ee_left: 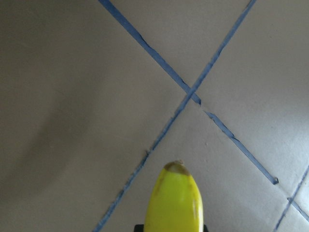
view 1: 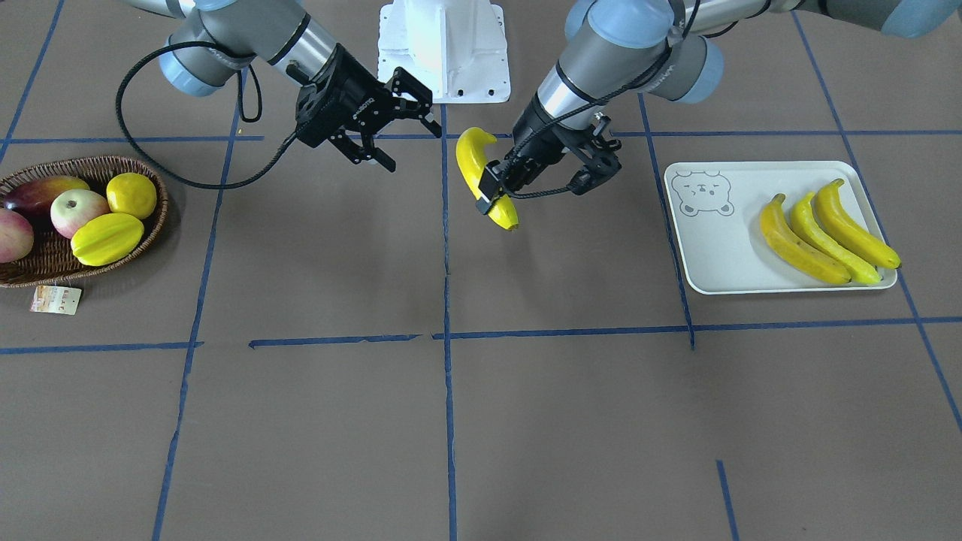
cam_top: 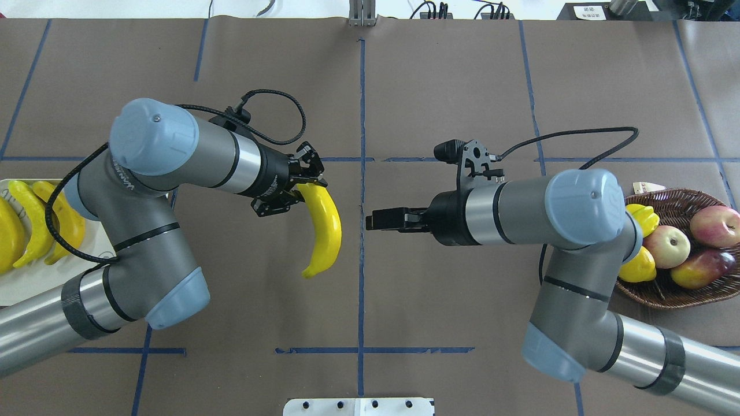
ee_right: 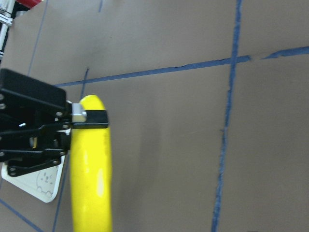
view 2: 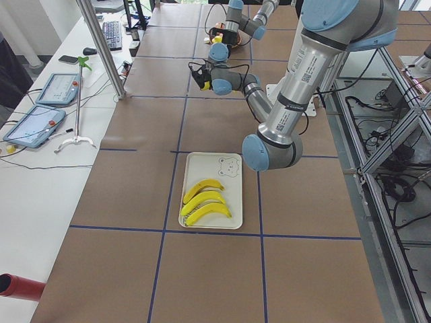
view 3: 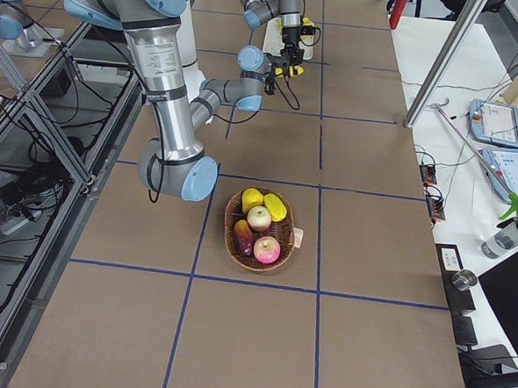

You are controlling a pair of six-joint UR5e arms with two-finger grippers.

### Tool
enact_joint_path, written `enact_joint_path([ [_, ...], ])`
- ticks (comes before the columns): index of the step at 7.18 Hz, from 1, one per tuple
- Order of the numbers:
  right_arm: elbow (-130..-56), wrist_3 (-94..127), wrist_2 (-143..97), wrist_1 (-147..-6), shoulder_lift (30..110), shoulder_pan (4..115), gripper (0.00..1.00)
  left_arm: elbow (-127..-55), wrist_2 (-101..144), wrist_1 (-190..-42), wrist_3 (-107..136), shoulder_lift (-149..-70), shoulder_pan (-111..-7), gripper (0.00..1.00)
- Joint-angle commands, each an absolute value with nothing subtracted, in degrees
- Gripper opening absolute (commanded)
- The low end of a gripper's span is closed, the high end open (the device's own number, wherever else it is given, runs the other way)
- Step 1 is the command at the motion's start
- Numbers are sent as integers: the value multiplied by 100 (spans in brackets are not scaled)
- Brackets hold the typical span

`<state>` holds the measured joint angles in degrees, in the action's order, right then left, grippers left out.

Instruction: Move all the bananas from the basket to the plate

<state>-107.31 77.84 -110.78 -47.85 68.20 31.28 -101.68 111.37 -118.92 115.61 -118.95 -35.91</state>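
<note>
1. At the overhead view's far left, the plate (cam_top: pixel 34 286) lies on the desk (cam_top: pixel 462 300). Three bananas (cam_top: pixel 32 225) rest on it side by side, touching one another, at the end away from the bear drawing (view 1: pixel 703 194).
2. Right of the plate, the left end effector (view 1: pixel 492 197) is clenched on a fourth banana (cam_top: pixel 324 228) near one of its tips. That banana hangs over the desk close to the centre tape line (cam_top: pixel 361 289), well apart from the plate.
3. Across that line, the right end effector (cam_top: pixel 376 221) points toward the held banana. It is released, with its fingers spread apart.
4. Far right, the basket (cam_top: pixel 676 199) sits on the desk. It holds apples (view 1: pixel 79 213), a starfruit (view 1: pixel 107 239), a round yellow citrus (view 1: pixel 131 195) and a reddish mango (view 1: pixel 41 194).
</note>
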Motion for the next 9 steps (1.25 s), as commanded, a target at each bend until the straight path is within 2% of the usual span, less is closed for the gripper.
enact_joint_path([
  [1, -10758, 7465, -12308, -5403, 7065, 4092, 100, -10318, 11206, -11830, 11444, -11253, -4058, 0],
  [3, -10845, 6466, -12489, -5983, 7669, 4481, 100, -10589, 11469, -10913, 10402, -10734, -4341, 0],
  [8, -11355, 2216, -12894, -8028, 9103, 6131, 100, -10503, 11479, -10942, 8194, -9336, -5105, 0],
  [9, -11373, 1319, -12902, -8390, 9271, 6465, 100, -10486, 11461, -10942, 7965, -9238, -5106, 5],
])
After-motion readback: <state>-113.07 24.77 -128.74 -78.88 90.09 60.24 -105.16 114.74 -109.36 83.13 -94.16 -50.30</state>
